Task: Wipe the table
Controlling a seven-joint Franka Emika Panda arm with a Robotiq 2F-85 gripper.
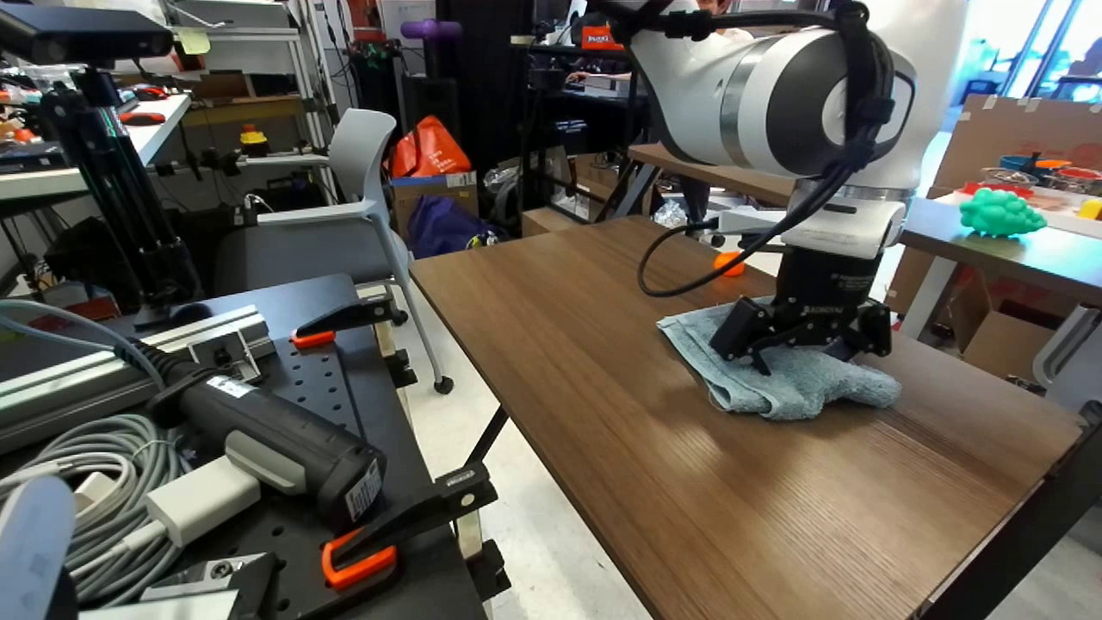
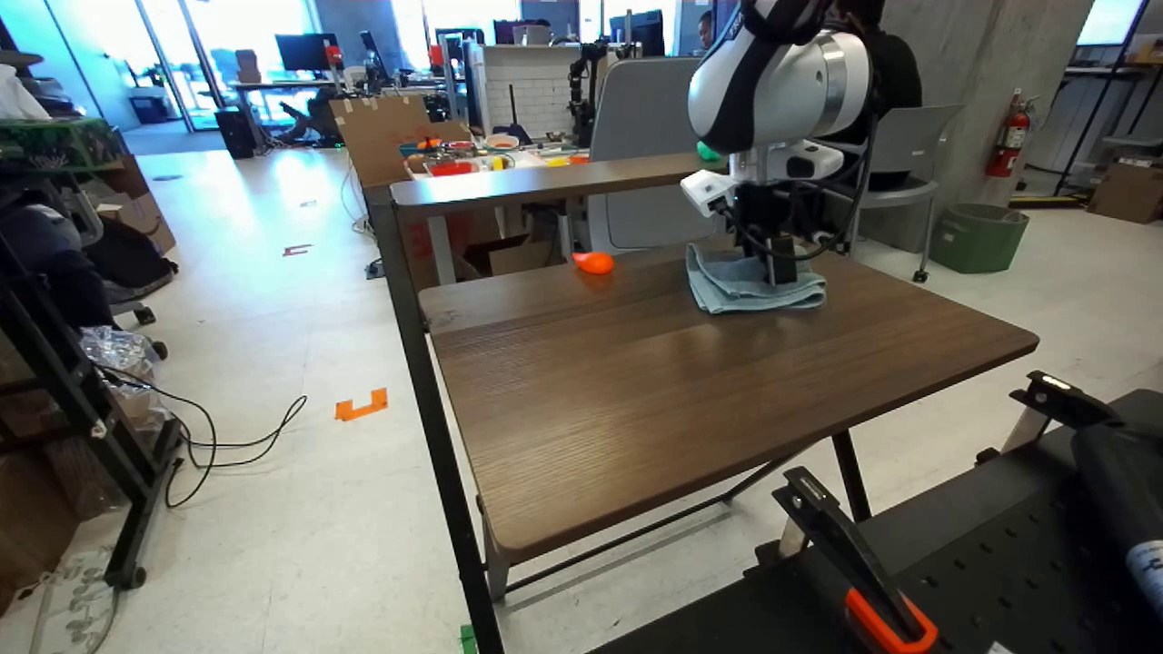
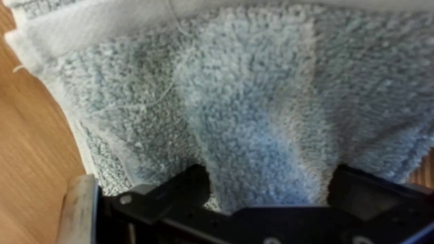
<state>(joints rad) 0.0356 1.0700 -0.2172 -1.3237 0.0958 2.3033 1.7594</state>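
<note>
Currently, the white Panda arm (image 1: pixel 702 86) is hanging over the dark brown wood-grain bench (image 1: pixel 551 327), and its black pincer (image 1: pixel 802 349) is pointing down and pressing open into a folded blue-grey terry towel (image 1: pixel 796 392). In the wrist view, two dark fingers (image 3: pixel 195 184) are flanking a raised fold of the towel, which is filling the gap between them. The rest of the towel is lying rumpled on the wood. In an exterior view, an orange bulb-shaped object (image 2: pixel 595 262) is resting on the bench near its far long edge, apart from the towel. The bench is standing on black metal legs (image 2: pixel 851 477) beside a black perforated worktop (image 1: pixel 331 370), and pale floor (image 1: pixel 534 508) is showing between the two. Dark clamps (image 1: pixel 430 508) with orange handles are gripping the worktop's edge, and a grey office chair (image 1: pixel 362 164) is standing behind it, near the bench's corner.
</note>
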